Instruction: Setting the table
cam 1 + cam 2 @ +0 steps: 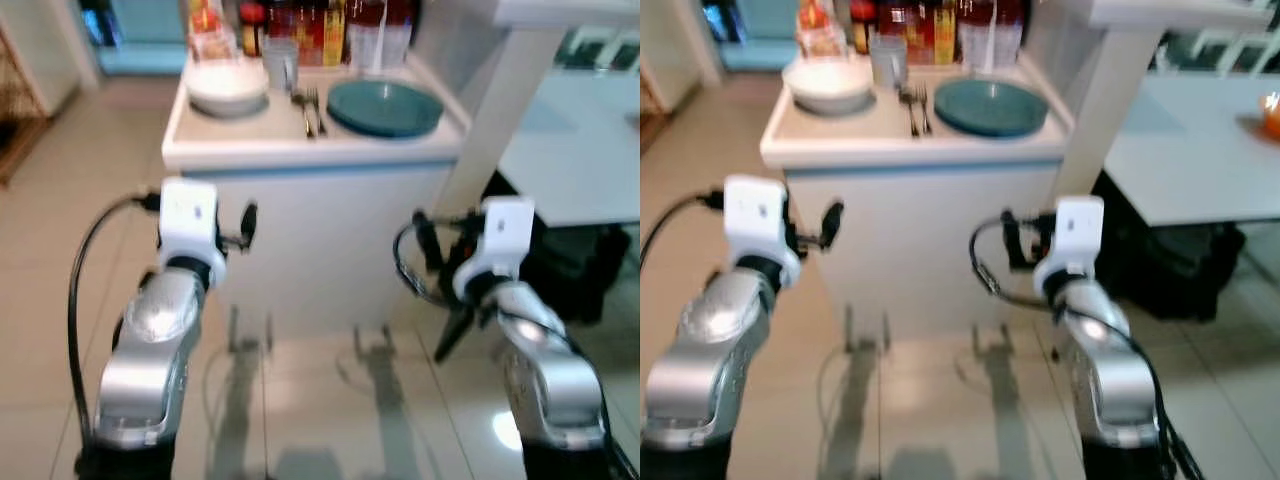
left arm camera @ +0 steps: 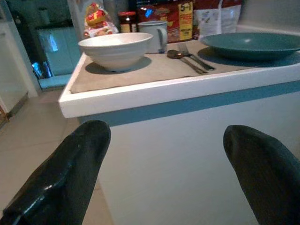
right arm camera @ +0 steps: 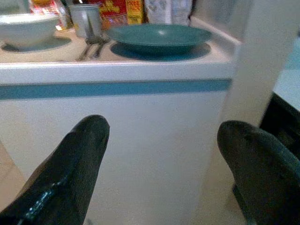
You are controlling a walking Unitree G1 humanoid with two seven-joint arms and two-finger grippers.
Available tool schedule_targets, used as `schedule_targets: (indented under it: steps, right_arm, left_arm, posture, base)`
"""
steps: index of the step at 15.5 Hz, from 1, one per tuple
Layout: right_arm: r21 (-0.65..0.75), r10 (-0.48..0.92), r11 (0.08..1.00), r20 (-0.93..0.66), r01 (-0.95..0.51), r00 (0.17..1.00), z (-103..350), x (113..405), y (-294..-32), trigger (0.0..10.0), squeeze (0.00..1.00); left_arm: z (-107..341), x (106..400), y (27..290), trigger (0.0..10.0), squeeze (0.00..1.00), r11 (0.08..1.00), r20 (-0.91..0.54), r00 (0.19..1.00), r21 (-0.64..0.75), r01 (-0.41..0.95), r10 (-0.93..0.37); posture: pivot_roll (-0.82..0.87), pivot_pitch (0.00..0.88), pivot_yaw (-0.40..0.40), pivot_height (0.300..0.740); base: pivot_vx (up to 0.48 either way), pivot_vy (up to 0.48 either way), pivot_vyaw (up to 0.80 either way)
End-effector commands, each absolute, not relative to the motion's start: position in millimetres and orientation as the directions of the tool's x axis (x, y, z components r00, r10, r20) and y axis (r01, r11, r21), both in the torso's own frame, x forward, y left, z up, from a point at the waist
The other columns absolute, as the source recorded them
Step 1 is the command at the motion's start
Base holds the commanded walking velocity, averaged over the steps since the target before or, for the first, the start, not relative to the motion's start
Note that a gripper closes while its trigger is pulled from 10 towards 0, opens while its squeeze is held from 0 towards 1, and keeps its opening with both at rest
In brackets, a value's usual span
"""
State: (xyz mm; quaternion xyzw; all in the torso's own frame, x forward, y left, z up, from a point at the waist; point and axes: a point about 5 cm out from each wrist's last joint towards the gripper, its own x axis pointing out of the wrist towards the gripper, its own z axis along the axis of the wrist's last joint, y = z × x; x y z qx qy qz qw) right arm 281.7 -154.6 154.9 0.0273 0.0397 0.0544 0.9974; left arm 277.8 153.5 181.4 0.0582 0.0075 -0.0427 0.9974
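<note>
Likely a home kitchen: tiled floor (image 1: 60, 200), white counter (image 1: 300, 150) holding dishes and food packets (image 2: 164, 14) (labels blurred).

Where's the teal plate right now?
The teal plate sits on the white counter ahead of the robot, toward its right side, with the fork and spoon just left of it.

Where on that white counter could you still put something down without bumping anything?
On the counter, bare room is the front strip between the edge and the white bowl. A narrow gap lies between bowl and cutlery. The back is crowded: a mug, jars and packets.
</note>
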Motion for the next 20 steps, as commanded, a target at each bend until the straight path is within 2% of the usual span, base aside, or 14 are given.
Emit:
schedule_targets:
  steps: [1, 7, 11, 17, 20]
  right_arm:
    - [0.062, 0.107, 0.993, -0.080, -0.103, 0.991, 157, 284, -157, 10.0, 0.00]
    - [0.107, 0.068, 0.992, -0.063, -0.061, 0.996, 164, 289, -163, 10.0, 0.00]
    - [0.091, 0.120, 0.989, -0.003, -0.119, 0.993, 171, 288, -155, 10.0, 0.00]
    - [0.088, 0.130, 0.988, 0.014, -0.131, 0.991, 173, 289, -154, 10.0, 0.00]
    - [0.123, 0.146, 0.981, 0.055, -0.151, 0.988, 180, 289, -153, 10.0, 0.00]
  left_arm:
    - [186, 278, 149, 10.0, 0.00, 0.988, -0.001, 0.994, 0.106, 0.109, -0.110]
    - [191, 277, 151, 10.0, 0.00, 0.986, 0.018, 0.993, 0.118, 0.118, -0.121]
    - [193, 276, 151, 10.0, 0.00, 0.986, 0.030, 0.992, 0.117, 0.115, -0.119]
    - [193, 275, 154, 10.0, 0.00, 0.987, 0.033, 0.993, 0.122, 0.106, -0.110]
    - [199, 275, 151, 10.0, 0.00, 0.986, 0.063, 0.990, 0.120, 0.118, -0.126]
  posture:
    - [0.00, 0.000, -0.040, 0.740]
    - [0.00, 0.000, -0.047, 0.740]
    - [0.00, 0.000, -0.052, 0.740]
    - [0.01, 0.000, -0.055, 0.740]
    - [0.00, 0.000, -0.057, 0.740]
  base:
    - [0.428, 0.000, 0.00]
    - [0.433, 0.000, 0.00]
    - [0.433, 0.000, 0.00]
    - [0.437, 0.000, 0.00]
    - [0.437, 0.000, 0.00]
